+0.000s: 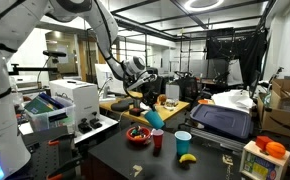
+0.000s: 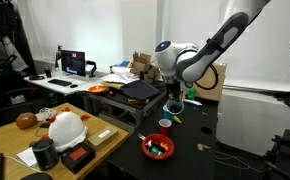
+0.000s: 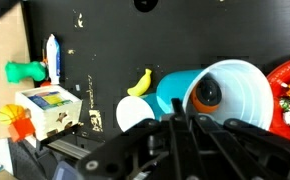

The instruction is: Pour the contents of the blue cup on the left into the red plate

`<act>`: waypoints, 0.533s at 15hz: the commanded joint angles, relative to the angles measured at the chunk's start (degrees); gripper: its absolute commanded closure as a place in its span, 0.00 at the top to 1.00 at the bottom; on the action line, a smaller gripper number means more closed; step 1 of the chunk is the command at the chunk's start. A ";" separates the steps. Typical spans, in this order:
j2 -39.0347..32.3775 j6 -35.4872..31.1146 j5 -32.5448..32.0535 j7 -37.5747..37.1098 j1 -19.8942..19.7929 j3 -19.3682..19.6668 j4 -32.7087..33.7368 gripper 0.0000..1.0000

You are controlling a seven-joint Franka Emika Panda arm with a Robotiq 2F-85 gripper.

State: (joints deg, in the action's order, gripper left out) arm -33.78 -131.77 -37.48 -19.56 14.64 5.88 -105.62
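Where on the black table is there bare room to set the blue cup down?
In an exterior view, the black table is bare in front of the red plate, toward its near edge. In the wrist view, a wide bare patch lies past the banana. It is crowded among the plate, red cup, light-blue cup and banana.

Teal-blue cup (image 3: 173, 92), dark-red plate (image 3: 281, 80)

The blue cup (image 1: 153, 117), a plain teal tumbler, hangs tipped in the air to one side of the red plate (image 1: 131, 138). That shallow dark-red dish lies flat on the black table (image 1: 110, 160), colourful bits (image 2: 157, 147) inside.
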 commanded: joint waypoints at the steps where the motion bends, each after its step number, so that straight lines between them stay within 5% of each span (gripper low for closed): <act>1: 0.95 -2.99 0.14 0.64 -0.51 -1.90 -0.33 0.01; 8: 1.27 -9.71 -0.24 0.08 1.56 -4.08 -1.67 0.01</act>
State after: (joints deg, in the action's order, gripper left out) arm -33.77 -138.69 -37.26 -19.56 15.25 1.89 -105.66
